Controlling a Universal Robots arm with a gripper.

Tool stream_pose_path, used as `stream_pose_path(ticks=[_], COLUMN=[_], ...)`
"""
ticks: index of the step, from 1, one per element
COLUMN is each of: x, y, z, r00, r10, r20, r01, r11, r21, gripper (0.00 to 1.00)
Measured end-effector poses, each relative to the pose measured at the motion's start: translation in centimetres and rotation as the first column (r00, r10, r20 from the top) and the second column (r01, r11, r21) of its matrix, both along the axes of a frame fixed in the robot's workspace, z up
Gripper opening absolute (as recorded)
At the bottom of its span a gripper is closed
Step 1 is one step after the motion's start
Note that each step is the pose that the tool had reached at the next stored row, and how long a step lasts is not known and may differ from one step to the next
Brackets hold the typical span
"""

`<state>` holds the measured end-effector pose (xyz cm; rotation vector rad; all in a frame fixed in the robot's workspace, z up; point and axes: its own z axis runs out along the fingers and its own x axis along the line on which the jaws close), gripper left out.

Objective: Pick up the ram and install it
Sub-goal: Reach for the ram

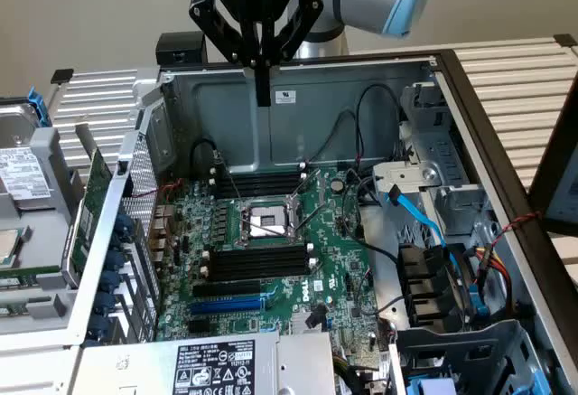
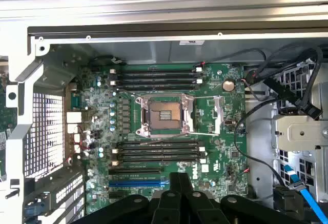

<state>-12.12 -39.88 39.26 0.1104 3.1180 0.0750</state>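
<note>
Ram (image 1: 32, 275) lying outside the computer case (image 1: 361, 74), well below the claw (image 1: 263, 97) toward the exterior view's left; hovering high above the motherboard (image 1: 334, 259), pressing fingers together.

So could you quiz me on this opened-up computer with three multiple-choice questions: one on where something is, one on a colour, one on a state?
1. Where is the gripper?
A) above the open case
B) resting on the circuit board
C) on the floor

2. What colour is the long slot beside the black memory slots?
A) red
B) blue
C) yellow

3. How is the processor socket?
A) under a cooler
B) bare
C) buried in cables

Answers:
1 A: it hangs high over the motherboard.
2 B: it is bright blue.
3 B: its contacts show uncovered.
</note>
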Motion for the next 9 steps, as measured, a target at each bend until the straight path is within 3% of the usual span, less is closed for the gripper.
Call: stream_pose_path(ticks=[9], x=[0.0], y=[0.0], z=[0.0], r00=[1.0], r10=[0.0], r20=[0.0], r01=[0.0], r11=[1.0], r21=[0.0], gripper=[0.11])
